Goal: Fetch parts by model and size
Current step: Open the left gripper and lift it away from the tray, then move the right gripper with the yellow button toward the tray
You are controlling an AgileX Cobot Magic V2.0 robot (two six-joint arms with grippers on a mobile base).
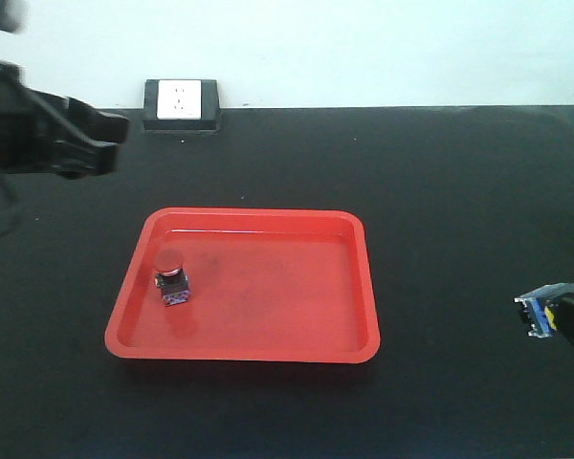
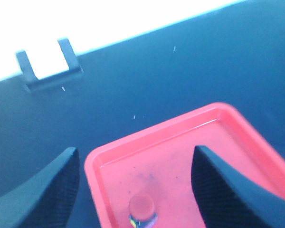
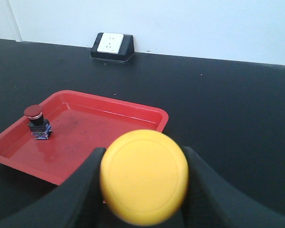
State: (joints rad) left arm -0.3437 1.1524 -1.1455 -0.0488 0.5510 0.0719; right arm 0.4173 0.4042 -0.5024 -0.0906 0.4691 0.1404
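Observation:
The red-capped switch (image 1: 172, 279) stands upright on its blue-and-silver base in the left part of the red tray (image 1: 268, 349). It also shows in the left wrist view (image 2: 142, 209) and the right wrist view (image 3: 35, 121). My left gripper (image 1: 113, 143) hovers high at the far left, behind the tray, open and empty; its fingers (image 2: 52, 190) frame the tray's corner (image 2: 92, 166). My right gripper (image 1: 553, 314) is at the right edge, off the tray, shut on the yellow-capped switch (image 3: 143, 176), whose blue base (image 1: 534, 314) shows.
A white wall socket in a black housing (image 1: 180, 103) stands at the back edge of the black table (image 1: 459, 191), also in the right wrist view (image 3: 111, 45). The tray rim (image 3: 133, 111) lies left of my right gripper.

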